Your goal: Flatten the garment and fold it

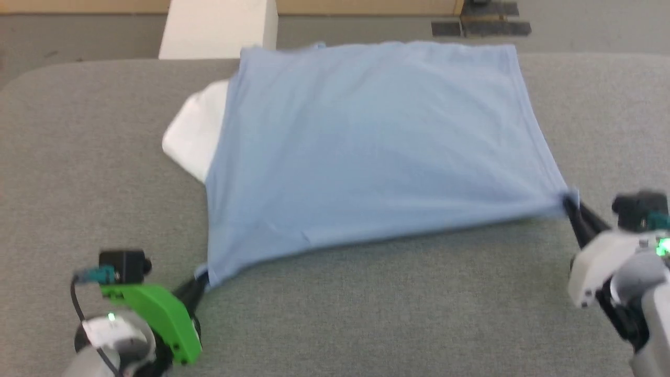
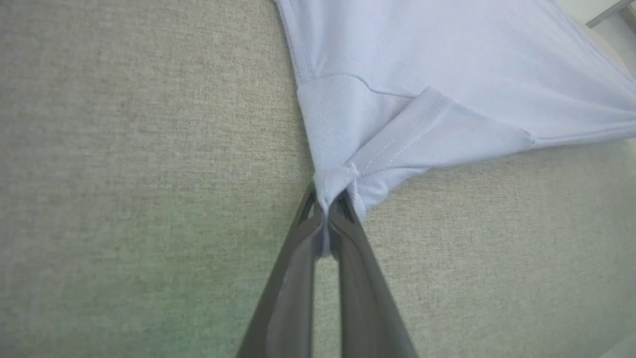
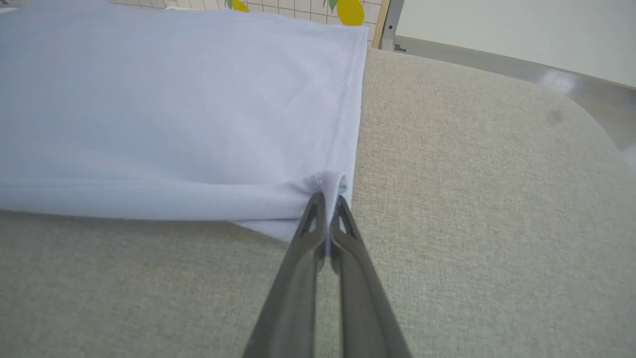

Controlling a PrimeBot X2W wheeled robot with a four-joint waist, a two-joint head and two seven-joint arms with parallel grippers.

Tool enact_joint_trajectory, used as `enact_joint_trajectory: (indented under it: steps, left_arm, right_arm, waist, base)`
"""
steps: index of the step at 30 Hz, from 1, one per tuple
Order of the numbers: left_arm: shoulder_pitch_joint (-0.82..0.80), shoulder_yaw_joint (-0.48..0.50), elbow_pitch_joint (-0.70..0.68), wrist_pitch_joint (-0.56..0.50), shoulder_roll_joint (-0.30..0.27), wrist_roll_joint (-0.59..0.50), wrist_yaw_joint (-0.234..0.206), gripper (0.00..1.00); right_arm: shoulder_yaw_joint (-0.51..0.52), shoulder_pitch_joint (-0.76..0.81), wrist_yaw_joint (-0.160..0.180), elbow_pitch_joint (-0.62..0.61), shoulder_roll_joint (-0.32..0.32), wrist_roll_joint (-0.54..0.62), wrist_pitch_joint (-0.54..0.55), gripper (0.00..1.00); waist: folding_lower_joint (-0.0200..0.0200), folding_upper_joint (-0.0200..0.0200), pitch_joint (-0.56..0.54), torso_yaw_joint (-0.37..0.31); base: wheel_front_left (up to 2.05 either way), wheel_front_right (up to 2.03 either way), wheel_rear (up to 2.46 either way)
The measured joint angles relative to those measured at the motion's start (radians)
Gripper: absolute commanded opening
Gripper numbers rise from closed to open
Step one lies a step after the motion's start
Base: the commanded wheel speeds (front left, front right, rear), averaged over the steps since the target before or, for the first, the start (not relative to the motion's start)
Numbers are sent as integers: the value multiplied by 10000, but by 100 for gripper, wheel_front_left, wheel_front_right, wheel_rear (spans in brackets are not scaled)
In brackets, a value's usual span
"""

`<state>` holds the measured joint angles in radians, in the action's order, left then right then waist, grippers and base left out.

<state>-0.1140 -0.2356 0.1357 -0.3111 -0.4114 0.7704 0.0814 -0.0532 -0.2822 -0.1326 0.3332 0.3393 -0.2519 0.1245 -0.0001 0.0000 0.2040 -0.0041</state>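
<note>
Near edge: left pincer (image 1: 201,285) clenched on the near-left corner of the light blue T-shirt (image 1: 366,152), with bunched cloth pinched between the tips. The left wrist view shows a turned-up hem flap (image 2: 422,134) just past the grip. Slightly farther out, right pincer (image 1: 570,207) clamped the same way on the near-right corner, cloth puckered at its tips. The T-shirt spreads away from both pincers over the grey counter (image 1: 366,324). Its near edge is drawn taut between the grips and slants, the left corner nearer the robot. Body mostly flat, faint ripples. Far left, white fabric (image 1: 191,131) pokes out beside the blue. Judgement: flattening well along, folding not yet begun; next pull wants even tension.
</note>
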Motion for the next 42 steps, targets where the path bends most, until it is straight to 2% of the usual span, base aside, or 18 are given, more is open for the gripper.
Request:
enact_joint_trajectory:
  steps: [3,13,16,19,24,28,32,35,42]
  left_arm:
    - [862,-58,-554,-192,0,73,-274,0]
    - [3482,-59,-1983,-391,-15,194,-1275,0]
    - [3917,-194,-2209,2,-4,-58,-1279,0]
    - [3907,-502,-2307,874,92,-784,-1208,0]
    - [3286,-771,-2115,3076,566,-2485,-1394,0]
    - [2421,-928,-1718,4366,802,-3423,-1592,0]
    - [1590,-963,-1371,4815,876,-3779,-1609,0]
    - [772,-928,-1160,4888,771,-3916,-1465,0]
    - [-1263,-918,-506,4418,372,-4105,-821,0]
  right_arm:
    - [307,859,0,-276,-81,224,284,0]
    - [1035,3847,0,-1944,-694,176,2623,0]
    - [1243,4459,2,-2405,-882,113,2604,0]
    - [1348,4782,2,-2642,-1151,119,1720,0]
    - [1415,4824,2,-2734,-1659,616,-207,0]
    - [1415,4656,2,-2717,-1891,894,-972,0]
    - [1254,4078,0,-2667,-1718,957,-1078,0]
    - [1124,3517,2,-2732,-1578,1022,-941,0]
    - [830,2142,2,-2472,-1139,886,-276,0]
  waist:
    - [0,0,-309,87]
    - [0,0,-977,150]
    - [0,0,-1033,104]
    - [0,0,-1055,109]
    - [1,0,-1021,27]
    - [0,0,-948,-58]
    - [0,0,-804,-142]
    - [1,0,-632,-207]
    - [1,0,-20,-320]
  base:
    - [0,0,0]
    - [0,0,0]
    - [0,0,0]
    - [0,0,0]
    - [0,0,0]
    - [0,0,0]
    - [0,0,0]
    - [0,0,0]
    - [0,0,0]
